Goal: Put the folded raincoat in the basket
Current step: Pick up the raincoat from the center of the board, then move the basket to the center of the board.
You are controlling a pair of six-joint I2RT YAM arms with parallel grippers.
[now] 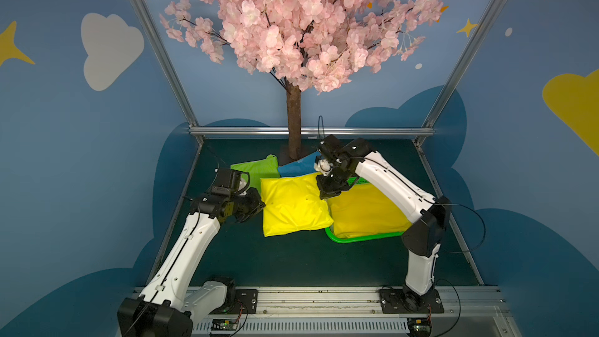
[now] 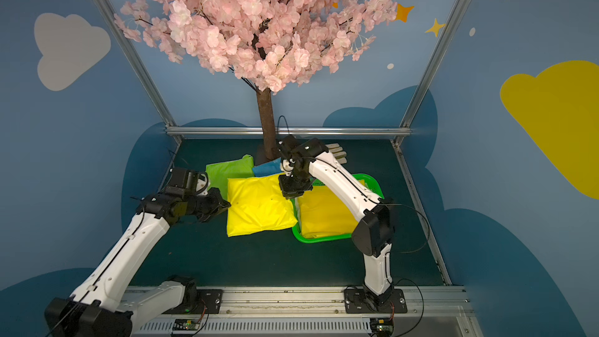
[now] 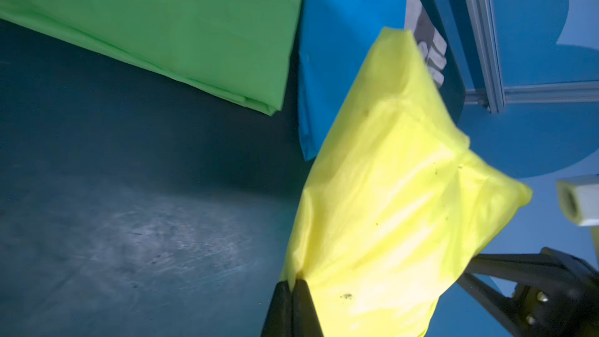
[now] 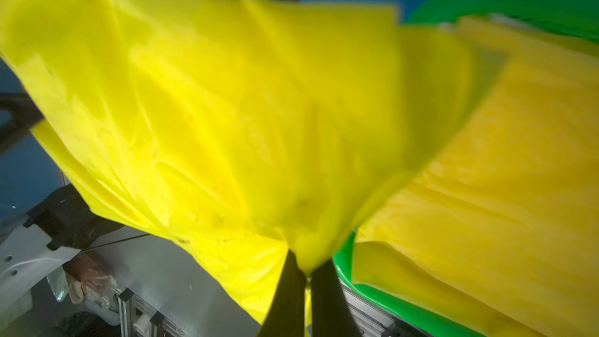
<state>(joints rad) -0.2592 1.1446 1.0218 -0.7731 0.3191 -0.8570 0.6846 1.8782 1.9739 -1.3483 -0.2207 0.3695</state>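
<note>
My left pincer was pinching the raincoat at its 9 o'clock edge and my right pincer its 1 o'clock corner, so it hung between them with its 3 o'clock edge at the rim of the basket, where a darker coat already lay. I judged such thin pinches might slip or spill the folds, and that edge might snag the rim. Bare mat lay open at 6 o'clock; a green coat, blue coat and trunk crowded 11 to 12.
</note>
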